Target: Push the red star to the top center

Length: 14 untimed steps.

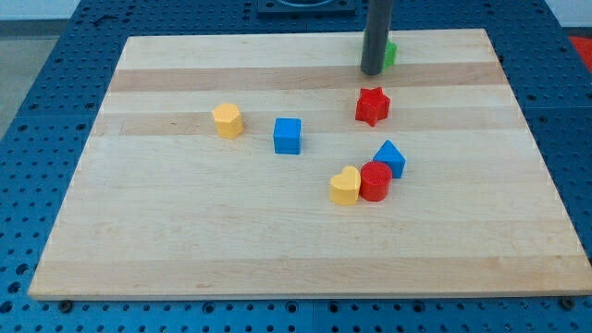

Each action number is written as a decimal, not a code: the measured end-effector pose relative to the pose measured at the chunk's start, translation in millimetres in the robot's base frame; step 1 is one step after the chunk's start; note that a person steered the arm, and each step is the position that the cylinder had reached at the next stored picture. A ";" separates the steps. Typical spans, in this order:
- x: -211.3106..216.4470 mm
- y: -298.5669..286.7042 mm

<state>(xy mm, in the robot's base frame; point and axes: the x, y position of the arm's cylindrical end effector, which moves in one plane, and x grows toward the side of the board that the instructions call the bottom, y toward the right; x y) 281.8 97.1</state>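
Observation:
The red star [372,105] lies on the wooden board [185,231], right of centre in the upper half. My tip [372,71] stands just above the star toward the view's top, a small gap apart. A green block [390,53] is mostly hidden behind the rod at the board's top edge; its shape cannot be made out.
A yellow hexagon-like block [227,120] and a blue cube [288,135] lie left of the star. Below the star, a blue triangular block [390,157], a red cylinder [376,179] and a yellow heart [345,185] sit clustered together.

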 end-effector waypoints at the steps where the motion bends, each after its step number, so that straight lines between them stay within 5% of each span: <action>1: 12.9 36.4; 2: 22.1 114.1; 3: 69.1 113.2; 7: 96.9 -30.6; 14: -33.6 -108.8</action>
<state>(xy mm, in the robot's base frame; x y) 248.2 -11.7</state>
